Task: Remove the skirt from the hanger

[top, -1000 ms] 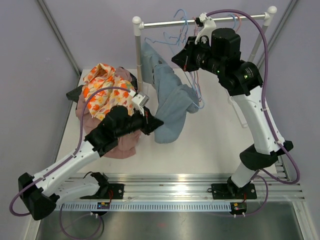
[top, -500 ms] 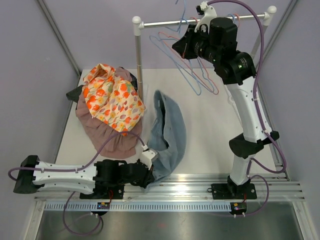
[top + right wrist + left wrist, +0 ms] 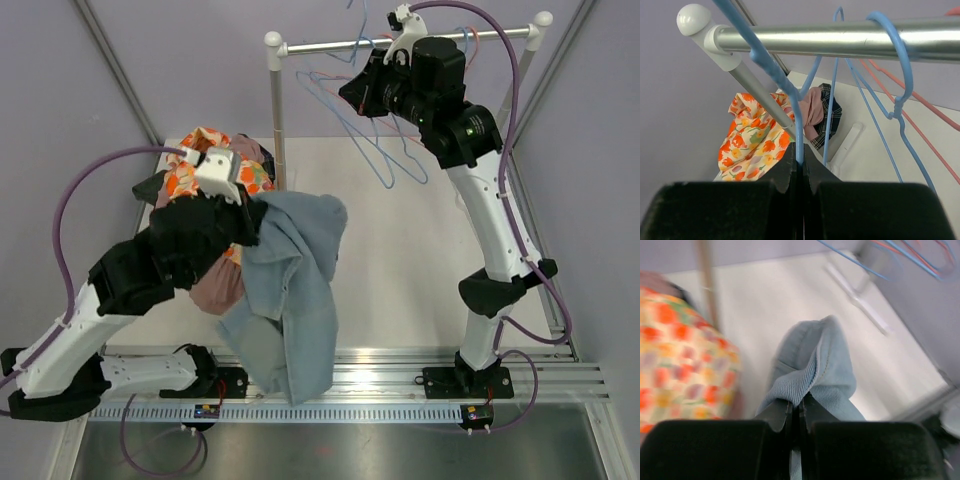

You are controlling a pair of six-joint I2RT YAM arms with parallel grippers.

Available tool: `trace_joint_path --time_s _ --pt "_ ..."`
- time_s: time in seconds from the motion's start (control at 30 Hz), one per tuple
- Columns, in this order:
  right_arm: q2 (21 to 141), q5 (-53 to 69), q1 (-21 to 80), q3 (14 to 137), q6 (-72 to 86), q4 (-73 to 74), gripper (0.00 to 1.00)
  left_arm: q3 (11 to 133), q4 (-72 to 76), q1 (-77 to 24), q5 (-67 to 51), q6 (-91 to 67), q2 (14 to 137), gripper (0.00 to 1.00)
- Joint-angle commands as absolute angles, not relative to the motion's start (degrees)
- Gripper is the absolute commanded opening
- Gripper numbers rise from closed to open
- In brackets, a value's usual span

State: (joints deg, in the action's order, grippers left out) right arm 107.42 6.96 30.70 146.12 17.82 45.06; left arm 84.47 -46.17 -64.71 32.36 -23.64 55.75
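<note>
The light blue skirt (image 3: pixel 290 300) is off the hanger and hangs from my raised left arm, draping down toward the table's front edge. In the left wrist view my left gripper (image 3: pixel 799 407) is shut on a fold of the skirt (image 3: pixel 825 365). In the top view the cloth hides those fingers. My right gripper (image 3: pixel 348 97) is up at the rail, shut on the wire of a bare blue hanger (image 3: pixel 385 150). In the right wrist view the hanger (image 3: pixel 799 115) runs straight down between the right gripper's (image 3: pixel 800 159) closed jaws.
A metal rail (image 3: pixel 450 37) on a white post (image 3: pixel 275 110) carries other blue and pink hangers (image 3: pixel 920 130). A floral garment (image 3: pixel 200 165) and a pink one (image 3: pixel 215 290) lie piled at the left, with a plaid piece (image 3: pixel 827 107) behind them. A metal mounting strip (image 3: pixel 350 365) runs along the front.
My left arm has swung from low at the front edge up over the clothes pile, carrying the skirt with it. The right arm has held the bare hanger at the rail, nearly still.
</note>
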Motion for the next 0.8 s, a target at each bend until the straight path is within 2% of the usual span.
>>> trace_joint_path --time_s 0.0,0.1,0.27,0.37,0.43,0.57,0.6,0.63,0.67,0.7,0.73,0.77 --pt "105.21 7.47 30.76 143.72 18.72 41.4 0.0 94.99 -47.9 -54.07 32.16 -9.26 61.6 0.0" --pt "103.63 7.65 30.85 139.42 19.16 41.13 0.0 103.34 -48.16 -43.98 30.51 -5.37 66.69 0.0" --pt "99.59 8.44 30.85 129.57 19.86 38.06 0.0 114.51 -47.55 -20.44 17.68 -6.76 74.6 0.0" --pt "97.21 8.0 30.76 124.47 20.21 36.57 0.0 120.4 -47.81 -11.99 12.32 -7.64 82.77 0.0" --pt "96.42 8.09 30.76 123.14 20.21 36.21 0.0 124.61 -48.6 -8.54 6.44 -10.01 88.82 0.0" --pt "93.79 8.35 30.76 118.84 20.3 35.86 0.02 127.44 -47.03 -3.44 3.26 -11.51 95.17 0.0" --pt "93.26 8.52 30.76 118.22 20.13 35.86 0.1 128.57 -47.28 -2.47 2.64 -12.04 98.14 0.04" --pt "92.73 8.61 30.76 117.52 20.04 35.77 0.29 129.11 -47.29 -2.2 2.72 -12.13 98.17 0.07" --pt "91.59 8.7 30.76 116.9 19.87 35.42 0.58 129.46 -47.98 -1.85 2.72 -12.04 101.05 0.11" --pt "90.97 8.96 30.76 115.5 19.86 35.16 0.73 129.46 -48.08 -1.76 3.42 -11.78 102.12 0.15" --pt "90.36 9.14 30.76 114.88 19.95 34.9 0.82 129.03 -47.55 -1.58 4.38 -11.69 103.0 0.36" --pt "89.31 9.4 30.76 114.09 20.04 34.37 0.96 127.28 -47.03 -1.5 4.92 -11.6 104.57 0.62"
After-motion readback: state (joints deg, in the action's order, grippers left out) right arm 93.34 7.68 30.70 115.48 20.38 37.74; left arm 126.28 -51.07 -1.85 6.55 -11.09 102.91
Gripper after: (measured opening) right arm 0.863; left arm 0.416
